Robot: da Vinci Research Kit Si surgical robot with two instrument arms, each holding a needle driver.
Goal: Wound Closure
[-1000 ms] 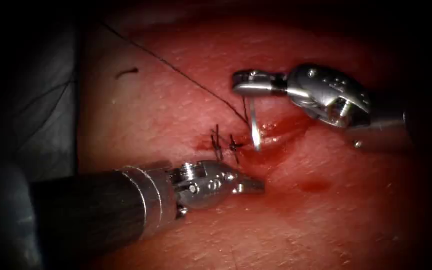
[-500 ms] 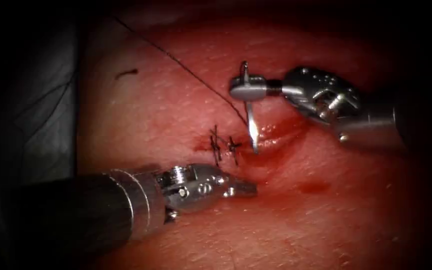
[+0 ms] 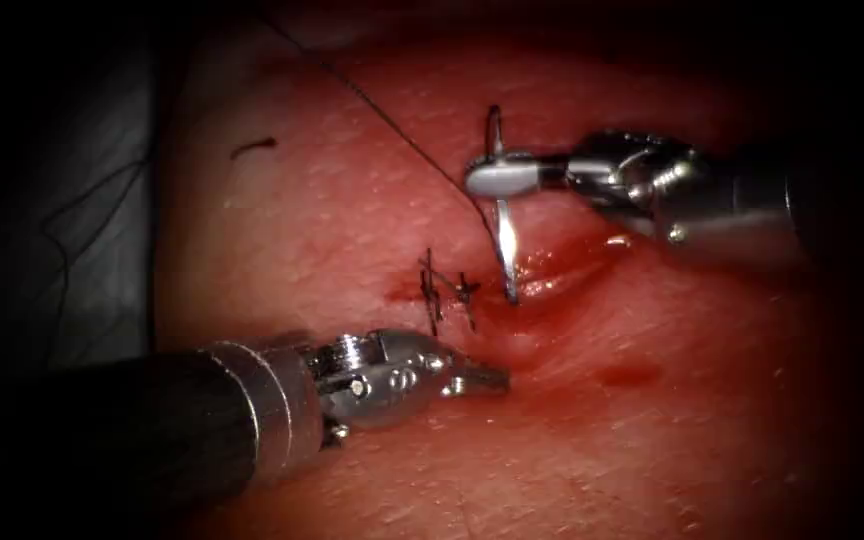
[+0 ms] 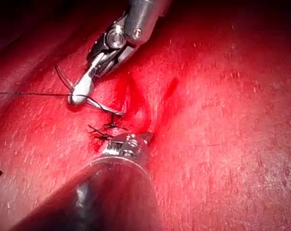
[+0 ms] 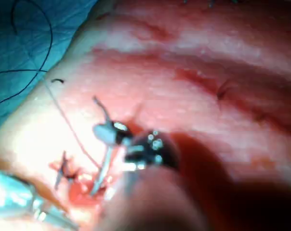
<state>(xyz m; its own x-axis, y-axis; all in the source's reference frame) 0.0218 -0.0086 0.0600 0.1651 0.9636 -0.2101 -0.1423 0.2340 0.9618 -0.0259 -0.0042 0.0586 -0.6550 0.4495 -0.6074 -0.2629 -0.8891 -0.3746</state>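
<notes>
Since a second ago the right tool (image 3: 497, 178) has rolled at its wrist, so the needle's (image 3: 504, 240) blunt end now stands up above the jaws where earlier it lay hidden behind them, and the left tool (image 3: 477, 378) has drawn back a little toward the picture's left. The needle hangs nearly upright from the right tool's closed jaws, gripped near its rear end, with a short stub and the thread's attachment rising above them. Its point sits at the cut's (image 3: 552, 268) left end, touching or just entering the wet tissue (image 3: 652, 420); how deep it goes cannot be told. The thread (image 3: 392, 125) runs from the needle up and away to the left across the tissue.

Just left of the needle's point lie two finished stitches (image 3: 447, 292), their dark cut ends sticking up. Red fluid (image 3: 627, 375) pools along the cut and in a separate patch lower right. The left tool rests below the stitches with its jaws closed, gripping the skin at the cut's lower lip. One loose thread scrap (image 3: 252, 147) lies well apart on the tissue at the upper left. The right wrist view shows a blue drape (image 5: 34, 43) beside the tissue with thread looping over it.
</notes>
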